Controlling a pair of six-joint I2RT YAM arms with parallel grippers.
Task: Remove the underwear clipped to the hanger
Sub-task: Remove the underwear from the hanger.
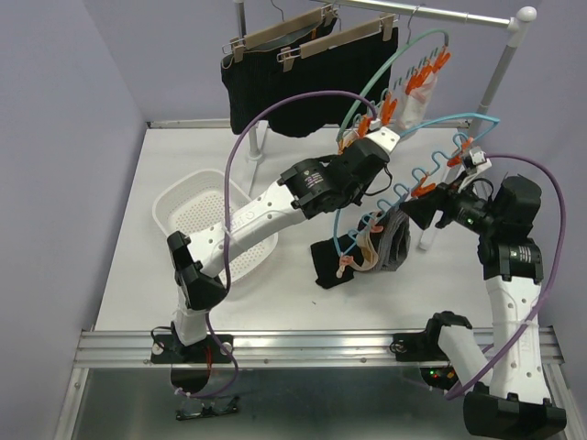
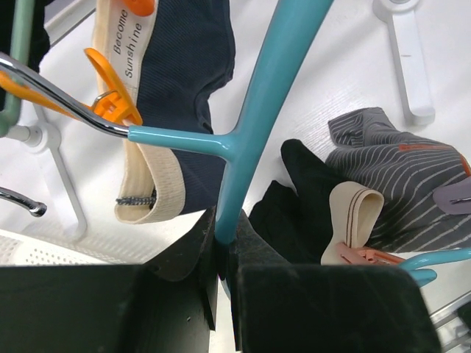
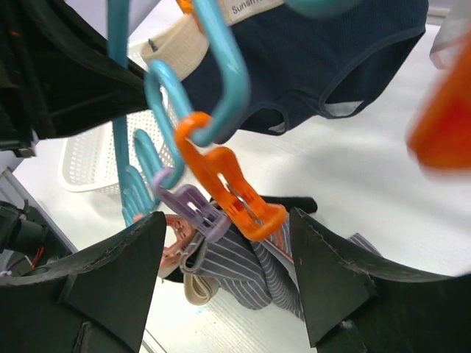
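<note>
underwear hung in six pieces; two black shorts (image 1: pixel 257 96) were clipped side by side on two wooden hangers (image 1: pixel 275 35) at the rail; one white-pink piece (image 1: pixel 415 99) hung to their right under a row of orange clips; lower down, one navy piece (image 2: pixel 184 66) with a beige waistband, one black piece and one grey-striped piece (image 2: pixel 397 176) hung at the teal hanger (image 2: pixel 257 95), the black and striped ones lowest, over the table (image 1: pixel 138 275); left gripper (image 2: pixel 224 243) was clamped narrow on the teal hanger's stem, both fingers pressed to it; right gripper (image 3: pixel 227 220) stood wide, with one orange clip (image 3: pixel 232 187) and one lilac clip (image 3: pixel 193 209) hanging between its two fingers; whether either finger touched a clip could not be told; the striped cloth showed just below those clips; one white basket (image 1: pixel 183 206) sat on the table's left side, well apart from the hangers.
</note>
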